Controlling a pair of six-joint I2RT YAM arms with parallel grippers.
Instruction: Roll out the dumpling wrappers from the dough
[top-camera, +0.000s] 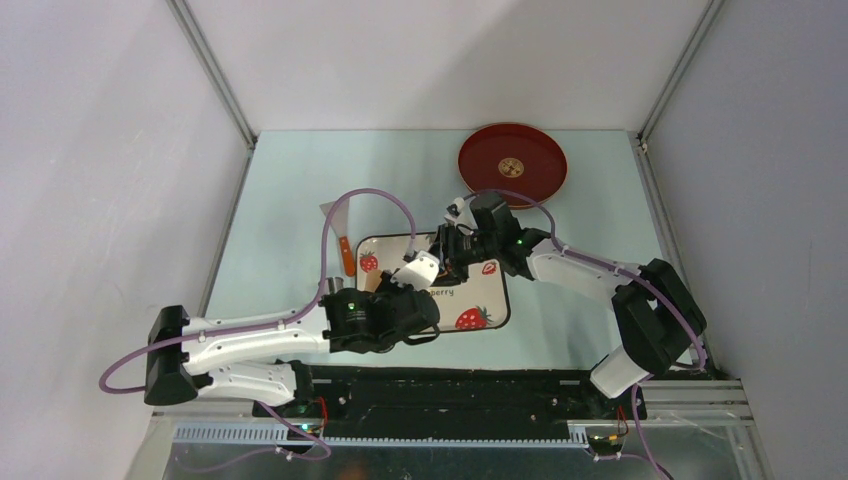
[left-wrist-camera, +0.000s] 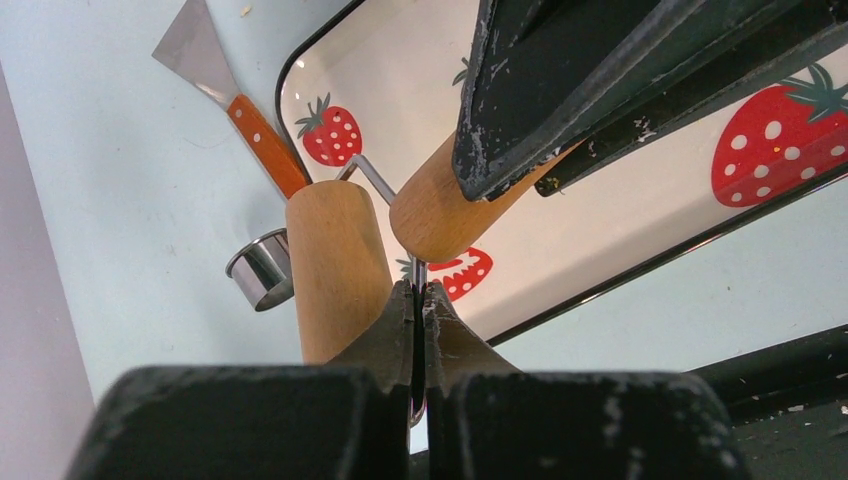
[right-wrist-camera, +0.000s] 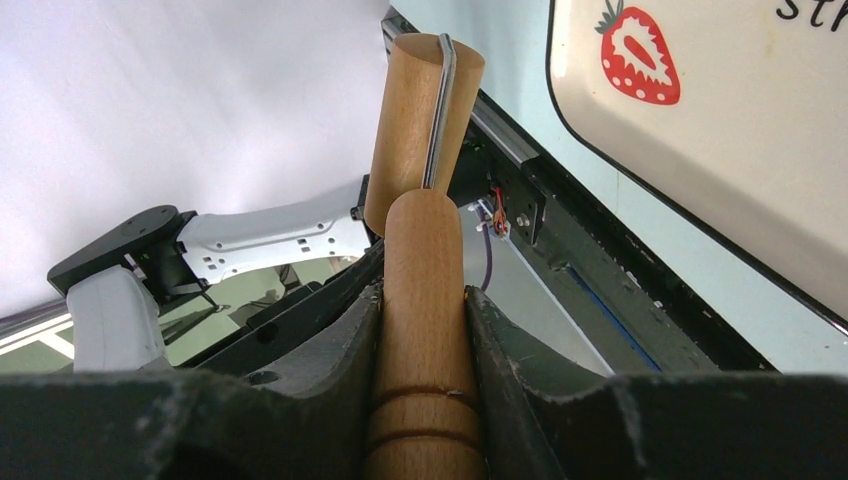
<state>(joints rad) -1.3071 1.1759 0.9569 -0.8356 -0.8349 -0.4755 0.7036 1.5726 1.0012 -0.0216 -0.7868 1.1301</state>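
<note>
A tan wooden roller (left-wrist-camera: 335, 270) with a wooden handle (left-wrist-camera: 440, 210) and a thin metal wire frame hangs over the strawberry-patterned plate (left-wrist-camera: 400, 90). My right gripper (right-wrist-camera: 424, 300) is shut on the handle (right-wrist-camera: 425, 250); the roller drum (right-wrist-camera: 420, 110) sticks out beyond it. My left gripper (left-wrist-camera: 420, 295) is shut on the wire just below the drum. In the top view both grippers, left (top-camera: 425, 288) and right (top-camera: 452, 250), meet over the plate (top-camera: 490, 315). No dough and no wrappers show in any view.
A scraper with an orange handle (left-wrist-camera: 265, 145) lies left of the plate, also in the top view (top-camera: 342, 240). A small steel ring cutter (left-wrist-camera: 262, 268) stands on the table beside it. A red round tray (top-camera: 512, 163) sits at the back right.
</note>
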